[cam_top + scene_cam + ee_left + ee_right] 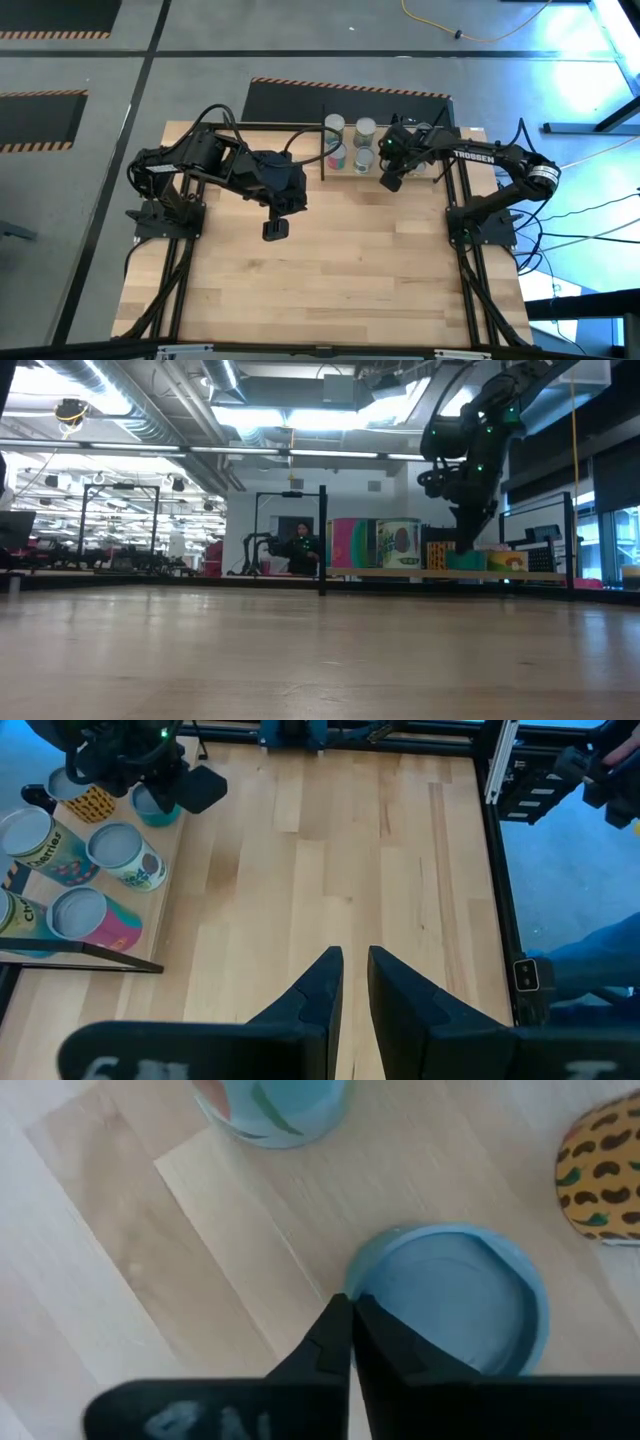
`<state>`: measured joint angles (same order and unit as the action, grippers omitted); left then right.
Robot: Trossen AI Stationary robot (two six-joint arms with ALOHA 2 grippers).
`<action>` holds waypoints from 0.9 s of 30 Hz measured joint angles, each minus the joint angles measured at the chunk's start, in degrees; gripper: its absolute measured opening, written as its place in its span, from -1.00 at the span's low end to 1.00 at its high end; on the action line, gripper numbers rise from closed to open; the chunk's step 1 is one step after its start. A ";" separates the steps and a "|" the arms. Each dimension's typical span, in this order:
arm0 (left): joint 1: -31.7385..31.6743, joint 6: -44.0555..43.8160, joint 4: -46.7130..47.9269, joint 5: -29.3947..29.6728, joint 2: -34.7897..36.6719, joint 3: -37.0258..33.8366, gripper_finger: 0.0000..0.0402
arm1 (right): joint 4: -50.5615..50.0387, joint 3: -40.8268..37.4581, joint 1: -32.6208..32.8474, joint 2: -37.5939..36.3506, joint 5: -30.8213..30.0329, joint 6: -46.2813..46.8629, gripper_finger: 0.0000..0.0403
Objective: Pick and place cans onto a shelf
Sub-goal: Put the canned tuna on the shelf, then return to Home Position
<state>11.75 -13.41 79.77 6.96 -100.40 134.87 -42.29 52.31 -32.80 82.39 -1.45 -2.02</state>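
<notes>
Several cans stand upright on the shelf (350,178) at the table's far side, among them a pink one (337,155) and a pale one (365,128). My right gripper (350,1305) is shut and points steeply down. Its tips are over the near rim of a teal can (450,1305), which also stands on the shelf board. Beside it are a pale blue can (270,1105) and a yellow patterned can (605,1180). My left gripper (355,960) hangs above the middle of the table. Its fingers stand a narrow gap apart with nothing between them. My right gripper has its shut fingertips (335,1320) over the edge of the teal can's top (385,1270), coming from above. Whether they touch the can, I cannot tell. The can stands upright on the shelf.
A thin black panel (323,150) stands upright at the shelf's left end. Black frame rails (460,230) run along the table's right side. Bare tabletop (330,270) stretches from the shelf to the near edge. A person (300,548) is in the room beyond the table.
</notes>
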 joint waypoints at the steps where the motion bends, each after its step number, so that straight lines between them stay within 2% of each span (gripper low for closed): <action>1: 0.00 0.00 0.00 0.00 0.00 0.00 -0.78 | 0.18 0.00 0.00 0.00 0.02 -0.17 -0.93; 6: 0.00 0.00 0.00 0.00 0.00 0.00 -0.78 | 1.80 -0.02 0.02 0.00 0.02 -0.20 -0.81; 16: 0.00 -0.02 0.02 0.00 0.00 0.00 -0.78 | 0.45 0.96 0.02 0.02 0.89 -0.20 -0.78; 23: 0.08 0.12 0.50 -0.22 0.00 0.00 -0.78 | -14.34 12.54 0.97 -1.80 10.67 -1.37 -0.81; 27: 0.88 2.20 0.77 -0.46 0.00 0.00 -0.82 | -18.92 20.28 4.16 -4.84 11.67 -3.18 -0.94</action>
<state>12.63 -11.21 80.54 6.50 -100.40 134.87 -61.21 72.60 -28.63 77.55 10.22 -5.20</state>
